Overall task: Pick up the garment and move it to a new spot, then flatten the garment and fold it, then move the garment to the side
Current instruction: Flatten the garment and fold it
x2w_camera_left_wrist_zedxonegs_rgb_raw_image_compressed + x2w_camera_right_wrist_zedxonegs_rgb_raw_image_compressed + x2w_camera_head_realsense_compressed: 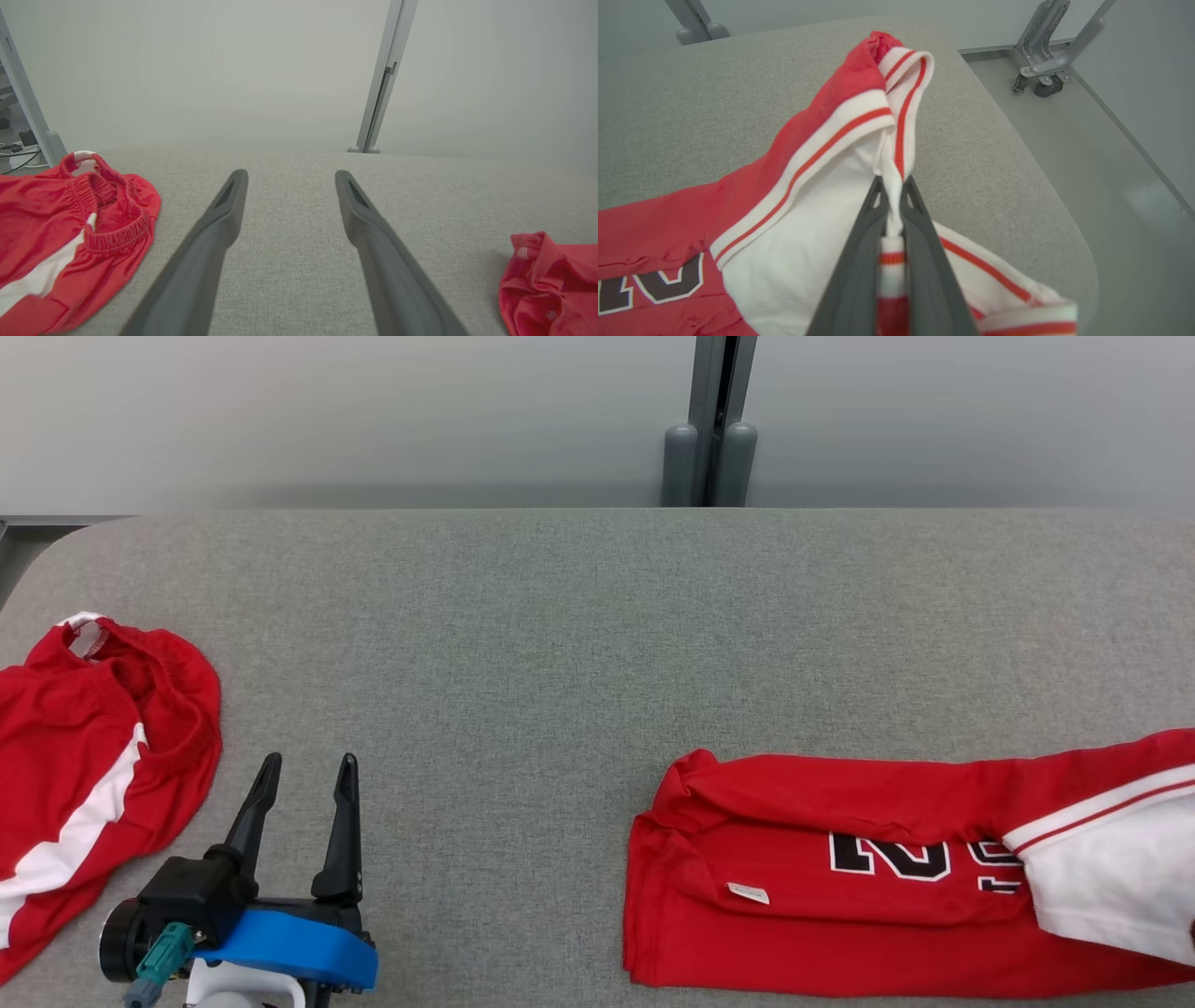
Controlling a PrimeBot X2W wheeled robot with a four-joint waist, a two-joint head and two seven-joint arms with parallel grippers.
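Right end effector (893,182), jaws clamped on white striped trim (840,126) of red jersey (794,803), folded at counter (560,635) front-right. Left end effector (310,761) open, idle. Fabric prob. light, limp, slick; ribbed trim = firmest hold, rest will sag.

Wide bare stretch of grey table (560,635) between red shorts (93,775) at left edge and jersey (840,896) at front right: free passage through middle and along far side. Left gripper (310,761) occupies front left, just beside shorts. Grey post (709,439) behind far edge.
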